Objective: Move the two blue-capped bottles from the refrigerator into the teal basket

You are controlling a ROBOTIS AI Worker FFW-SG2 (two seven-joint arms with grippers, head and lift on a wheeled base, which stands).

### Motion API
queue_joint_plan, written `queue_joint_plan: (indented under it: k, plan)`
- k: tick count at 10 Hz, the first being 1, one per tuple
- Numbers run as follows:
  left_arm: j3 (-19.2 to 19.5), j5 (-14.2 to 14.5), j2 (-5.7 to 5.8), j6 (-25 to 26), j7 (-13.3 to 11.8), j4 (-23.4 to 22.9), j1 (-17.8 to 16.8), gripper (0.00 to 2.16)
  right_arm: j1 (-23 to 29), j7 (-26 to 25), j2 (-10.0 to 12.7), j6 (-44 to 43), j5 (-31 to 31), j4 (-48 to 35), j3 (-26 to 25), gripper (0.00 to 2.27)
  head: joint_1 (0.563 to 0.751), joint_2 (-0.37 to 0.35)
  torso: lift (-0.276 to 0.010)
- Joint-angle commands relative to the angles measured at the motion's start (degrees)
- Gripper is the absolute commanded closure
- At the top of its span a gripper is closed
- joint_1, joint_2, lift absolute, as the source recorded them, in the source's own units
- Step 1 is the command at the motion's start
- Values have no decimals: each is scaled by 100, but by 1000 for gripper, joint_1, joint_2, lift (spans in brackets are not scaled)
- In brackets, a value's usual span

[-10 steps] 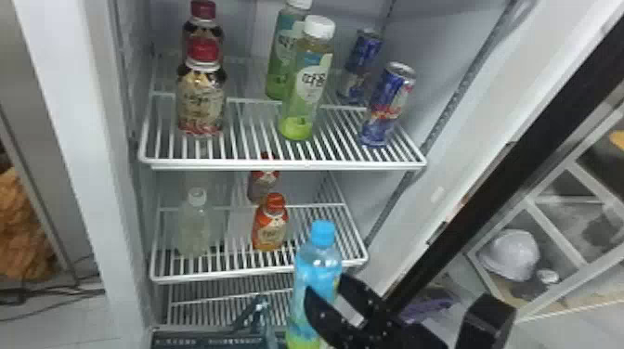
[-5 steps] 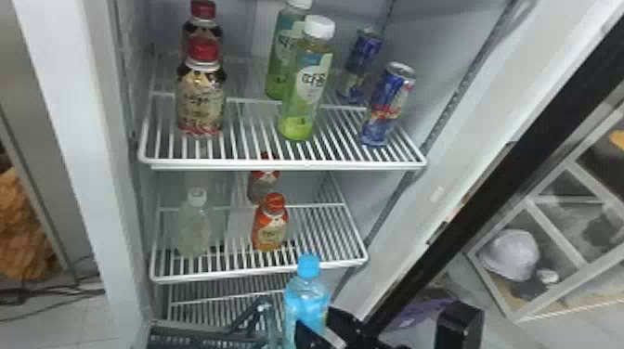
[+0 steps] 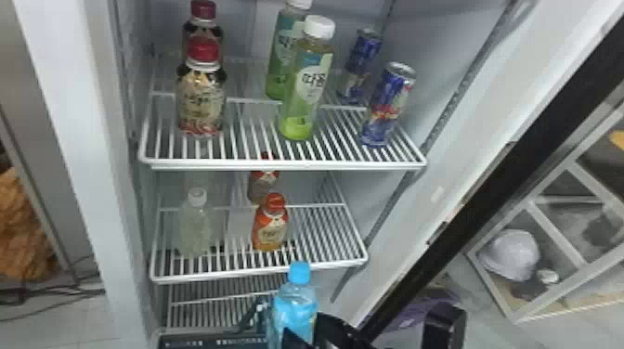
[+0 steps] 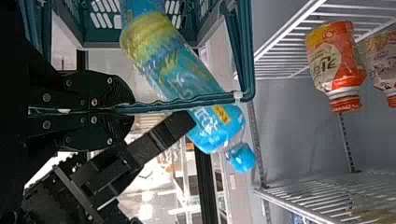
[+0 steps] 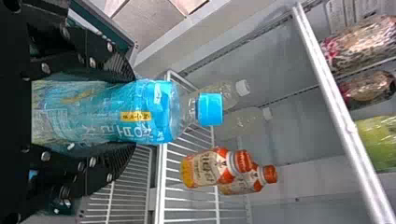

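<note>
R claw (image 5: pixel 134 111) is gripping blue-capped btl (image 5: pixel 98 112), fingers btl-width apart, 6 o'clock in head view; L claw (image 4: pixel 127 110) is pinching handle (image 4: pixel 187 101) of teal basket (image 3: pixel 213 342), 7 o'clock; handle's crossing btl, prob. risking a snag & basket tipping

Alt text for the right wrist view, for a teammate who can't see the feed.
The right tool holds a blue-capped bottle, its fingers on either side of the blue-wrapped body. Beyond it, orange-capped bottles and a pale, see-through bottle stand on a white wire shelf inside the refrigerator.
</note>
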Motion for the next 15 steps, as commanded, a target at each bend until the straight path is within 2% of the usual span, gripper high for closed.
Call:
queue_joint_plan:
  k: [1, 2, 4, 9, 11, 13, 15]
  plan:
    - [8, 0, 0, 0, 0, 0, 0, 1108, -134, 118, 60, 164, -25, 207, -58, 289, 695, -350, -136]
    - [8, 0, 0, 0, 0, 0, 0, 1108, -134, 153, 77, 108, 19, 193, -67, 73, 695, -350, -136]
    - [8, 0, 0, 0, 0, 0, 14, 1107, -134, 171, 86, -188, 81, 221, -67, 136, 695, -350, -136]
    - [8, 0, -17, 0, 0, 0, 14, 1108, -35, 171, 280, -1763, 599, 291, -181, 142, 695, -350, -136]
    - [17, -9, -26, -14, 0, 0, 28, 1108, 35, -5, 394, -2382, 740, 361, -217, 142, 695, -350, -136]
    - [8, -9, -35, -14, 0, 0, 14, 1108, 49, -348, 499, -3352, 968, 530, -217, 134, 695, -350, -136]
    - [-1, -18, -35, -14, 0, 0, 0, 1107, 21, -699, 587, -3971, 1082, 727, -199, 104, 695, -350, -136]
